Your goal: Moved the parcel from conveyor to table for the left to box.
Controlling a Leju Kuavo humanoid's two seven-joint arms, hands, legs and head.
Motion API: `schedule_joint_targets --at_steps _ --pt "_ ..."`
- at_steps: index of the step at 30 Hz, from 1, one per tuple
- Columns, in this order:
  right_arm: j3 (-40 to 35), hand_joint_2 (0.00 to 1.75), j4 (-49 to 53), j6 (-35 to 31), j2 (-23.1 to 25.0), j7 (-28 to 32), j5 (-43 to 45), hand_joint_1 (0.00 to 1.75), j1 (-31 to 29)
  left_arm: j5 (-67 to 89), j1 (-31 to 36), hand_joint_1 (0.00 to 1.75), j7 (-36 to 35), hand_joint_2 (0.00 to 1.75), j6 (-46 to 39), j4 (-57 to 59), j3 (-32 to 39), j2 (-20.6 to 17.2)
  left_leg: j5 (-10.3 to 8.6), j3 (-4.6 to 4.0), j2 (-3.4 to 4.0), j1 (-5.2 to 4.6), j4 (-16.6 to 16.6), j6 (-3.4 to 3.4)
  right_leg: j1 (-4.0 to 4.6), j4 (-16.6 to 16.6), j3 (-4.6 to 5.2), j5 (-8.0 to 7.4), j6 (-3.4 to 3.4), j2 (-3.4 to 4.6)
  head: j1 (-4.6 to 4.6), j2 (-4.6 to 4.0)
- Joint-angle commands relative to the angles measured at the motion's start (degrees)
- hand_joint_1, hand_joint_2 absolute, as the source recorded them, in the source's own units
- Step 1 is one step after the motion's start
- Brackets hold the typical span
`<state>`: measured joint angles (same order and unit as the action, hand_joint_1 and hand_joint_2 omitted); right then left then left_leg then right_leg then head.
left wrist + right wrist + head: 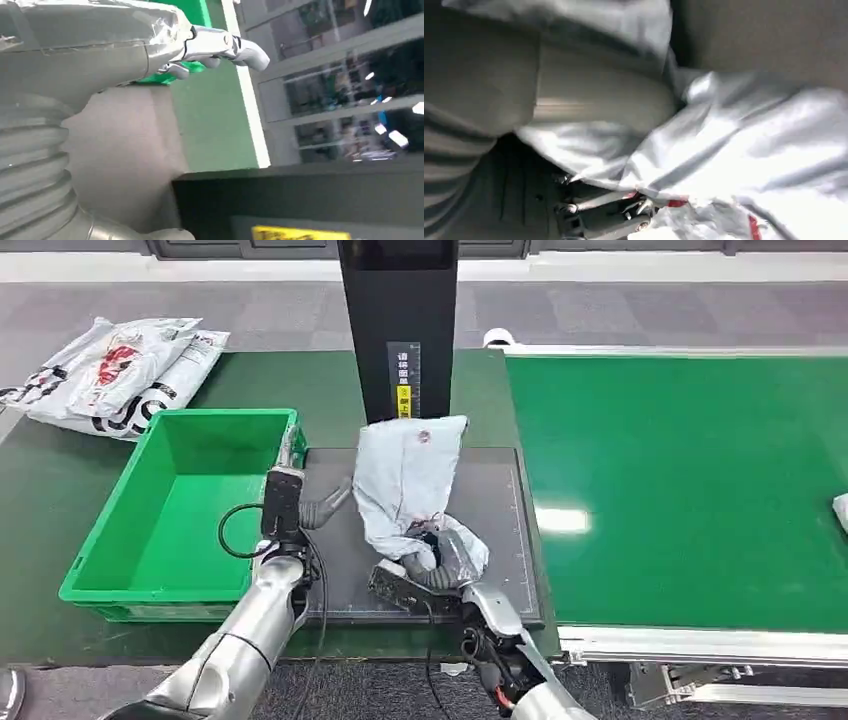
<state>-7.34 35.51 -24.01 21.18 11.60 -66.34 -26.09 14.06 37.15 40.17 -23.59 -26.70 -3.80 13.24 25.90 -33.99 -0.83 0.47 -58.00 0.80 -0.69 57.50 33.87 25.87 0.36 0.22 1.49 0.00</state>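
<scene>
A grey plastic parcel [410, 480] with a small red mark lies on the dark mat [500, 540] in front of the black post. My right hand [440, 562] grips its crumpled near end; in the right wrist view the thumb [599, 100] presses into the grey film [749, 150]. My left hand [325, 508] hovers just left of the parcel, beside the green bin [170, 510], its fingers spread and holding nothing. The left wrist view shows those fingers [225, 47] extended over the table.
The green conveyor belt [690, 480] runs along the right, with a white parcel edge [840, 510] at its far right. Several white printed bags [120, 375] lie at the table's back left. The black post [398, 325] stands behind the mat.
</scene>
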Motion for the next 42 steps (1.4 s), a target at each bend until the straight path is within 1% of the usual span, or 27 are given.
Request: schedule_joint_targets --at_steps 1,9,12,13,15,16,17,18,19,20,21,22,24,25,26,27,28,29,30,32,33,34,35,36,39,42 --pt "-6.1 1.75 -9.6 1.6 -6.3 -2.7 6.1 0.00 1.3 -8.4 -6.7 0.00 -0.2 1.75 2.2 -16.8 0.8 -3.1 0.02 0.17 0.00 0.00 0.1 0.00 0.01 -0.2 -0.22 0.01 -0.03 -0.06 0.00 0.00" --pt "-6.0 1.75 -8.0 1.8 -6.5 -2.9 6.2 0.00 1.7 -8.4 -6.8 0.00 -0.2 1.75 1.9 -16.8 1.3 -3.0 -0.11 0.29 0.00 0.02 0.2 -0.05 0.04 -0.4 -0.42 -0.13 -0.03 -0.14 0.00 -0.02" --pt "-4.8 1.75 -6.3 -0.4 -6.0 -0.1 7.9 0.00 1.1 -9.1 -10.6 0.00 -0.2 1.75 2.9 -25.3 1.2 -3.1 -0.02 0.35 0.08 0.00 0.1 -0.03 0.01 -0.3 -0.40 -0.06 -0.03 -0.03 0.00 -0.02" --pt "-3.6 0.00 -5.1 -2.6 -5.7 1.9 9.5 0.00 1.2 -8.4 -11.6 0.00 -0.2 1.75 1.5 -27.7 -0.1 -3.4 -0.03 0.35 0.14 0.00 0.1 -0.03 0.02 -0.3 -0.39 -0.09 -0.04 0.01 0.00 -0.02" --pt "-2.3 0.00 -2.8 -4.6 -5.6 3.6 11.1 0.00 1.3 -8.2 -12.6 0.00 -0.2 1.75 -0.1 -29.9 -1.6 -3.8 -0.01 0.32 0.10 0.00 0.1 -0.03 0.01 -0.2 -0.37 -0.06 -0.03 0.00 0.00 0.00" --pt "-0.9 0.00 -1.0 -4.2 -5.4 5.7 13.6 0.00 1.6 -8.1 -12.9 0.00 -0.2 1.75 -1.0 -30.6 -2.2 -3.9 -0.02 0.30 0.10 0.00 0.1 -0.03 0.02 -0.2 -0.37 -0.08 -0.02 -0.02 0.00 0.00" --pt "-0.1 0.00 0.3 -5.0 -5.4 6.8 15.0 0.00 2.0 -7.7 -13.0 0.00 -0.2 1.75 -2.5 -30.9 -2.8 -4.0 0.01 0.31 0.11 0.00 0.0 0.00 0.01 -0.1 -0.33 -0.04 -0.01 0.04 0.00 -0.02" --pt "1.1 0.00 2.5 -7.3 -5.4 8.8 16.7 0.00 2.7 -7.3 -13.1 0.00 -0.2 1.75 -5.3 -31.0 -4.3 -4.3 -0.01 0.30 0.10 0.00 0.0 -0.01 0.01 -0.2 -0.33 -0.05 -0.02 0.00 0.00 0.00" --pt "1.6 0.00 3.2 -7.3 -5.5 9.7 17.9 0.00 2.9 -7.0 -13.1 0.00 -0.2 1.75 -7.4 -30.9 -5.3 -4.6 -0.02 0.27 0.07 0.00 0.1 -0.01 0.01 -0.2 -0.31 -0.05 -0.03 -0.04 0.00 0.00" --pt "3.1 0.00 4.9 -7.4 -5.3 12.4 21.4 0.00 3.4 -6.9 -12.9 0.00 -0.2 1.75 -8.0 -30.3 -6.7 -4.9 -0.02 0.27 0.02 0.00 0.1 -0.01 0.02 -0.2 -0.33 -0.03 -0.03 -0.10 0.00 0.00" --pt "3.8 0.00 5.8 -8.2 -5.4 14.1 23.2 0.00 3.5 -6.7 -12.4 0.00 -0.2 1.75 -8.1 -28.8 -8.2 -5.1 0.00 0.24 0.02 0.00 0.0 0.00 0.02 -0.2 -0.28 -0.02 -0.02 -0.07 0.00 0.00" --pt "5.3 0.00 7.6 -8.2 -5.1 17.3 27.1 0.00 3.9 -5.8 -11.5 0.00 -0.2 1.75 -8.0 -26.5 -10.2 -5.3 -0.02 0.25 -0.01 -0.02 0.1 -0.01 0.00 -0.2 -0.29 -0.02 -0.03 -0.12 0.00 0.00" --pt "7.7 0.00 9.0 -3.2 -5.0 22.8 36.7 0.00 3.8 -6.0 -9.3 0.00 -0.2 1.75 -4.4 -20.6 -13.1 -5.3 -0.05 0.21 -0.17 -0.02 0.1 0.00 0.00 -0.2 -0.29 0.01 -0.02 -0.26 0.00 -0.02" --pt "8.7 0.00 9.5 -3.3 -4.9 25.4 39.4 0.00 3.6 -5.0 -8.1 0.00 -0.2 1.75 -3.0 -17.1 -14.6 -5.2 -0.04 0.18 -0.16 -0.02 0.0 0.00 -0.01 -0.1 -0.24 0.00 -0.01 -0.23 0.00 0.00" --pt "9.0 0.00 9.2 -2.8 -5.0 26.4 40.8 0.00 3.2 -4.9 -7.6 0.00 -0.2 1.75 -2.4 -15.9 -15.1 -5.0 -0.05 0.18 -0.20 -0.02 0.0 -0.01 -0.01 -0.2 -0.27 0.00 -0.01 -0.28 0.00 0.00" --pt "10.1 0.00 8.1 0.5 -5.0 28.4 45.7 0.00 1.7 -3.6 -6.0 0.00 -0.2 1.75 0.5 -10.7 -17.4 -4.7 -0.07 0.17 -0.20 -0.04 0.1 -0.01 -0.02 -0.2 -0.24 -0.02 -0.01 -0.30 0.00 -0.02" --pt "9.6 0.00 8.3 0.8 -5.2 28.4 47.9 0.00 1.2 -3.0 -5.6 0.00 -0.2 1.75 0.5 -9.2 -18.5 -4.5 -0.05 0.13 -0.16 -0.03 0.0 -0.01 -0.02 -0.1 -0.19 -0.02 0.00 -0.24 0.00 0.00" --pt "9.2 0.00 8.1 3.4 -5.5 28.4 51.1 0.00 0.5 -2.7 -5.4 0.00 -0.2 1.75 2.5 -7.5 -20.3 -4.3 -0.09 0.14 -0.19 -0.05 0.1 -0.03 -0.03 -0.2 -0.21 -0.04 0.01 -0.28 0.00 -0.02" --pt "9.3 0.00 7.9 4.4 -5.6 28.4 52.6 0.00 0.1 -2.5 -5.5 0.00 -0.2 1.75 3.0 -7.6 -21.1 -4.2 -0.11 0.17 -0.16 -0.06 0.1 -0.04 -0.03 -0.2 -0.24 -0.07 0.00 -0.28 0.00 0.00" --pt "9.2 0.00 4.7 9.8 -6.1 28.4 56.6 0.00 -1.9 -2.7 -5.2 0.00 -0.2 1.75 4.3 -6.1 -22.3 -3.3 -0.07 0.16 -0.03 -0.07 0.1 -0.03 -0.06 -0.2 -0.21 -0.07 0.01 -0.13 0.00 0.00" --pt "9.9 0.00 5.6 10.9 -5.9 28.4 58.6 0.00 -1.9 -3.1 -5.1 0.00 -0.2 1.75 5.5 -5.6 -22.8 -3.1 -0.06 0.16 0.03 -0.05 0.1 -0.03 -0.03 -0.2 -0.20 -0.10 0.00 -0.08 0.00 0.00" --pt "11.2 0.00 7.1 10.8 -6.2 28.4 61.0 0.00 -1.5 -0.2 -2.7 0.00 -0.2 1.75 6.7 0.3 -26.0 -1.8 -0.03 0.15 0.08 -0.09 0.0 -0.02 -0.07 -0.1 -0.14 -0.09 -0.02 -0.04 0.00 -0.02" --pt "11.4 0.00 6.2 11.4 -6.6 28.4 61.6 0.00 -1.8 1.1 -1.6 0.00 -0.2 1.75 6.2 3.5 -26.8 -1.0 -0.06 0.14 0.08 -0.08 0.1 -0.02 -0.06 -0.2 -0.14 -0.11 -0.05 -0.09 0.00 -0.02" --pt "11.6 0.00 6.2 11.8 -7.0 28.4 61.8 0.00 -1.9 1.2 -1.5 0.00 -0.2 1.75 5.8 4.0 -26.8 -0.4 -0.05 0.11 -0.04 -0.09 0.0 -0.01 -0.07 -0.1 -0.11 -0.07 -0.03 -0.17 0.00 0.00" --pt "11.6 0.00 6.2 11.8 -7.0 28.4 61.8 0.00 -1.9 1.2 -1.5 0.00 -0.2 1.75 5.8 4.0 -26.8 -0.4 -0.07 0.16 -0.02 -0.09 0.1 -0.02 -0.07 -0.2 -0.15 -0.09 -0.03 -0.18 0.00 0.00" --pt "11.6 0.00 6.2 11.8 -7.0 28.4 61.8 0.00 -1.9 1.2 -1.5 0.00 -0.2 1.75 5.8 4.0 -26.8 -0.4 0.01 0.14 0.21 -0.07 0.0 -0.01 -0.04 -0.1 -0.08 -0.11 -0.03 0.09 -0.02 0.00"
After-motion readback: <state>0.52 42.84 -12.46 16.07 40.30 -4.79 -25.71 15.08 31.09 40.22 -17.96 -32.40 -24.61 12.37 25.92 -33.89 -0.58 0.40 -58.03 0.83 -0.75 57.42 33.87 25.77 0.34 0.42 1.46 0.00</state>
